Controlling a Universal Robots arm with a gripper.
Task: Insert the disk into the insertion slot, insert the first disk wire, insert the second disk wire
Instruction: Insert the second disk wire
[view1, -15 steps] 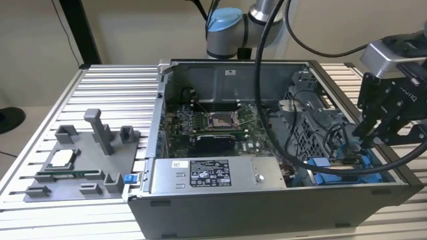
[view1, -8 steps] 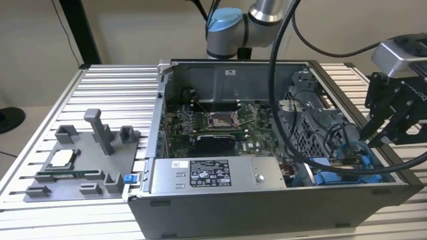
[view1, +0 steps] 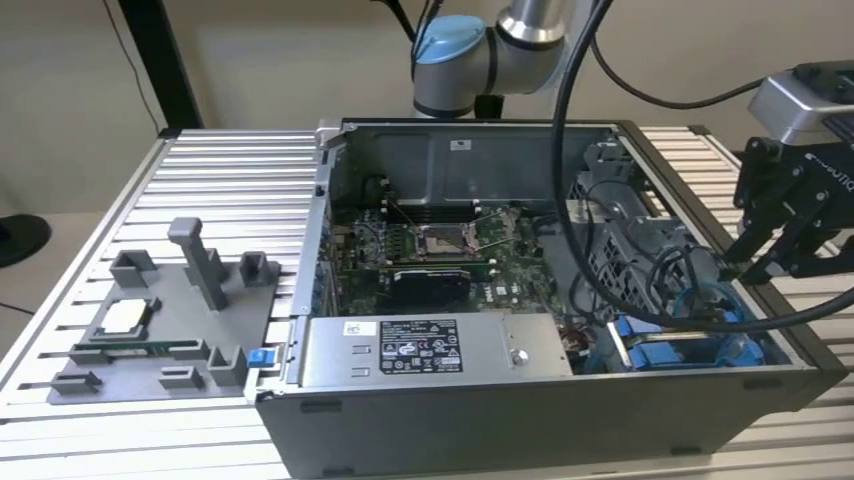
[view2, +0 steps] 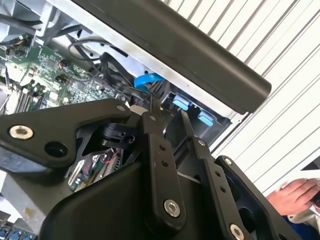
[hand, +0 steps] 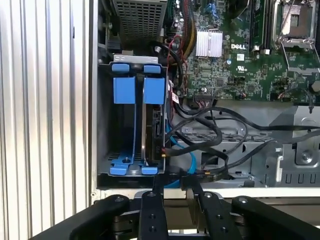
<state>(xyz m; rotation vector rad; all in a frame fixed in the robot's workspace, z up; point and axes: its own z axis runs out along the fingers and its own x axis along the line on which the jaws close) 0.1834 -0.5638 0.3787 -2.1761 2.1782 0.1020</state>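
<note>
Disk (hand: 156, 122): dark, blue-framed, standing on edge, seated in slot.
Insertion slot (hand: 103, 130): grey metal bay, blue rails; case's 4 o'clock corner in the exterior view.
Blue wire (hand: 192, 162): curls just beside disk's connector end.

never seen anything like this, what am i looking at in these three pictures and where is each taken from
This is a robot arm with a black gripper working inside an open grey desktop computer case, which stands on a ribbed aluminium table. The exterior view comes from a camera off the arm; at that view's left lies a grey plastic fixture tray. Both wrist views come from cameras riding on the arm, so the gripper juts into them. The first wrist view looks into the narrow grey metal drive bay with blue plastic rails, where the flat disk in its blue frame seems to sit already, edge-on. The gripper hovers by the black wires next to it; whether it holds one I cannot tell. A person's hand shows in the second wrist view.
</note>
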